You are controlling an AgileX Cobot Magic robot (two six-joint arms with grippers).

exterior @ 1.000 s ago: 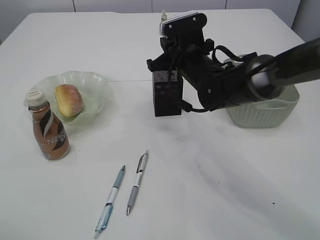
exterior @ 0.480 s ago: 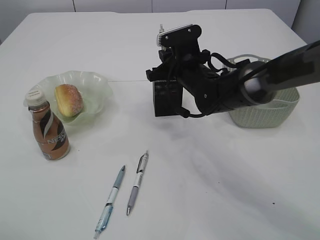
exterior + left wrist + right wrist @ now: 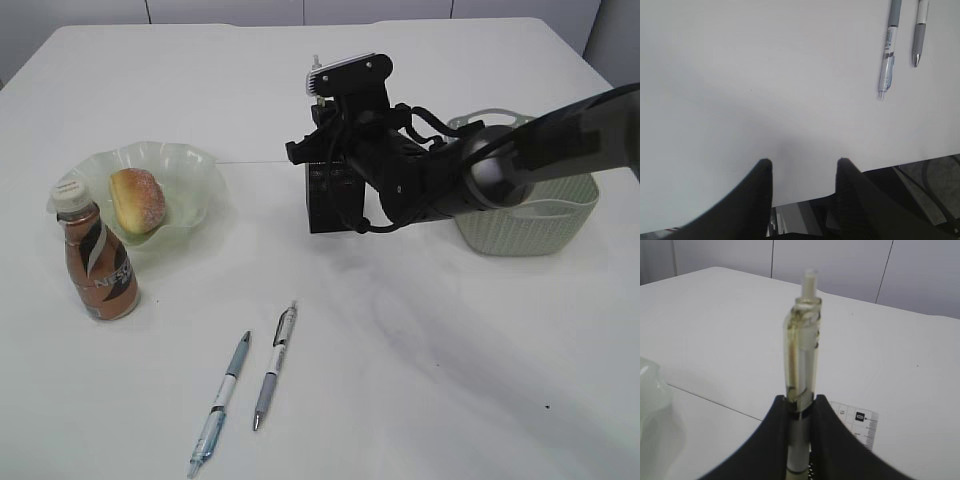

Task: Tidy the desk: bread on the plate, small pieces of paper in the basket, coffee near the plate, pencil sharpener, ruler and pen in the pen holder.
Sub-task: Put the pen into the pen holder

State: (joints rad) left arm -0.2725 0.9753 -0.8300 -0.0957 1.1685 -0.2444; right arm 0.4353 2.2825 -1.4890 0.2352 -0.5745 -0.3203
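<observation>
Well, from across the room the right claw (image 3: 322, 92) hangs right above the black mesh pen holder (image 3: 333, 195), the pen's white cap poking up past the arm. Just behind the arm sits the grey-green basket (image 3: 560, 225). Far off to the claw's left the bun (image 3: 137, 200) lies in the wavy green plate (image 3: 190, 170), the coffee bottle (image 3: 97, 260) touching its rim. Two more pens, a blue-tinted one (image 3: 222, 400) and a grey-gripped one (image 3: 273, 365), lie side by side on the bench (image 3: 450, 380), well below the holder.

Seen from the left wrist, the left claw (image 3: 802, 167) is spread and empty over bare bench; those two pens (image 3: 888, 47) lie ahead of it to the right.

At the right wrist, the right claw (image 3: 801, 405) is clenched on a clear-barrelled pen (image 3: 802, 345), held upright, pinched just below the clip. A slip of white ruler (image 3: 857, 427) shows just right of the jaws, though whether it stands in the holder I can't tell.

I'd judge these pens light, stiff and slick, prone to roll; take them across the barrel's middle, near the rubber grip.
</observation>
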